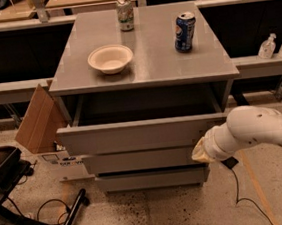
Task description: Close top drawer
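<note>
We count two metal drink cans (pixel 125 14) (pixel 185 31) and one round white bowl (pixel 110 58) atop the grey cabinet (pixel 156 62), three flat-fronted grey drawers (pixel 133 135) in it, one gripper (pixel 201 152) at its front right.
</note>
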Robot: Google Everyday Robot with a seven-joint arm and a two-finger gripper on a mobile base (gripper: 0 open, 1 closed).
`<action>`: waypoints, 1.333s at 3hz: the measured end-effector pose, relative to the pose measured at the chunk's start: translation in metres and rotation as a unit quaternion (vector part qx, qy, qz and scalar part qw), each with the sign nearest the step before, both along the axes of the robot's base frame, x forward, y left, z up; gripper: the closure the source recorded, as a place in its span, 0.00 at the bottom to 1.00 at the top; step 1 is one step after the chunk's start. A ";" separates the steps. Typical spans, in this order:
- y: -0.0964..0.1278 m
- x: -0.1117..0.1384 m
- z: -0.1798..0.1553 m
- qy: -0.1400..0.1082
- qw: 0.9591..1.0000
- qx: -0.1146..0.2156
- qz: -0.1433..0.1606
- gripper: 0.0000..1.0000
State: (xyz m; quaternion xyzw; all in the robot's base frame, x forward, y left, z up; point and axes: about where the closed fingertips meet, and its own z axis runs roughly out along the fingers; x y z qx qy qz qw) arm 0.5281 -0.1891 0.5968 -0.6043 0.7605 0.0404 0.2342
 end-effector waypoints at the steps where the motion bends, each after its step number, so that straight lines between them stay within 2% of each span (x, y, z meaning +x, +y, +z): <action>1: 0.010 0.063 0.000 -0.002 1.000 0.013 0.012 1.00; 3: 0.003 0.114 0.009 -0.012 1.000 0.021 -0.003 1.00; 4: -0.001 0.125 0.010 -0.012 1.000 0.024 -0.009 1.00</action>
